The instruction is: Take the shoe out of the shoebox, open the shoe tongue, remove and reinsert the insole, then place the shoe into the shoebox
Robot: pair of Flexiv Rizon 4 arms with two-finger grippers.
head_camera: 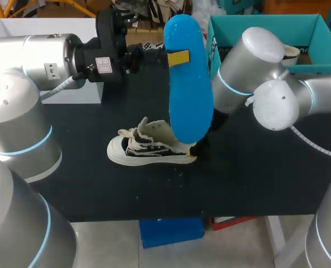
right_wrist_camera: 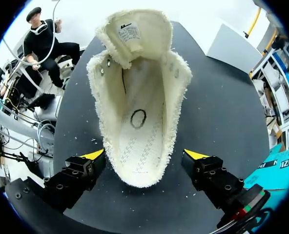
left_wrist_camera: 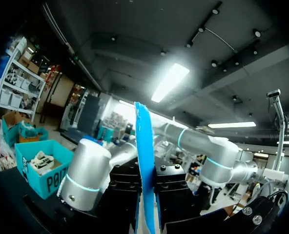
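**A:** Two arms, quick. What about the left gripper (head_camera: 178, 57)?
**B:** It is clamped on the long blue foam insole (head_camera: 188, 100), which is held upright in the air. One yellow tip sits on the near face. I cannot tell if the lower end touches anything.
**A:** Where's the shoe?
**B:** On its sole on the black table (head_camera: 255, 178) stands the white canvas low-top shoe (head_camera: 149, 146) with dark side stripes. It is outside the teal cardboard shoebox (head_camera: 255, 30), which sits at the far right.
**A:** And the right gripper (right_wrist_camera: 144, 155)?
**B:** Low at the heel, fingers spread, one either side, gripping nothing. The tongue (right_wrist_camera: 134, 31) is folded forward and the cream footbed shows.
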